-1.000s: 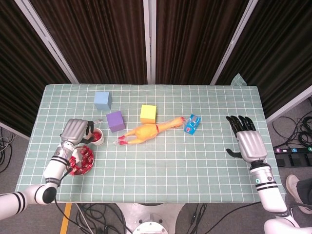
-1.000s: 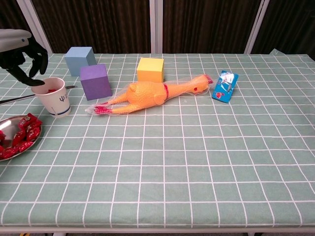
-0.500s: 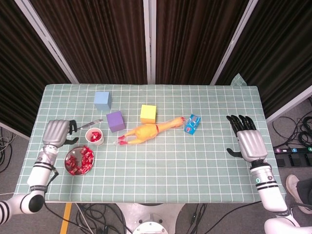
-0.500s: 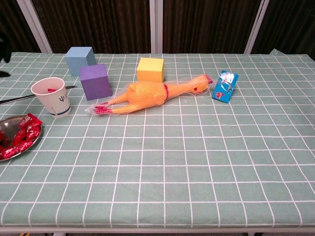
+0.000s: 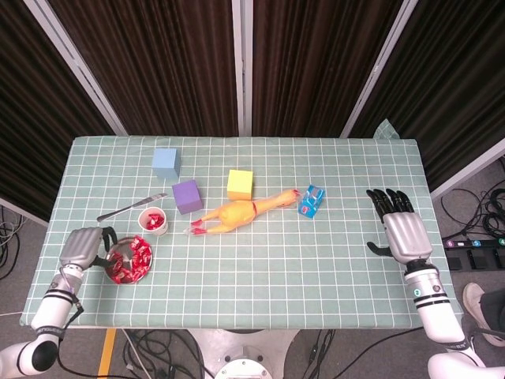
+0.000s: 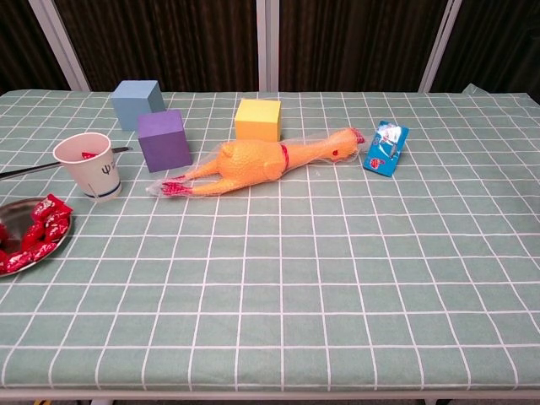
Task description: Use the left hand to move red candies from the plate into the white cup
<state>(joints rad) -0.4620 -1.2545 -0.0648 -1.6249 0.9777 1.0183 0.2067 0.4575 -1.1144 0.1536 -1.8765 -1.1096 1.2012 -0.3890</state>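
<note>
The metal plate (image 5: 129, 281) of red candies (image 5: 131, 255) lies near the table's front left; in the chest view the plate (image 6: 51, 251) and the candies (image 6: 39, 225) sit at the left edge. Just behind it stands the white cup (image 5: 153, 222), upright, with red candy inside (image 6: 88, 155). My left hand (image 5: 82, 246) hovers just left of the plate, dark fingers pointing at its rim, nothing visibly held. It is outside the chest view. My right hand (image 5: 403, 230) hovers flat and spread at the far right, holding nothing.
A knife (image 5: 131, 207) lies behind the cup. A blue cube (image 5: 166, 163), a purple cube (image 5: 187, 196) and a yellow cube (image 5: 240, 185) stand at mid-table. A rubber chicken (image 5: 237, 213) and a blue packet (image 5: 311, 200) lie right of them.
My left hand left the spot over the cup, swung out to the left, then came down beside the plate. It has dropped out of the chest view. The right hand stayed still.
</note>
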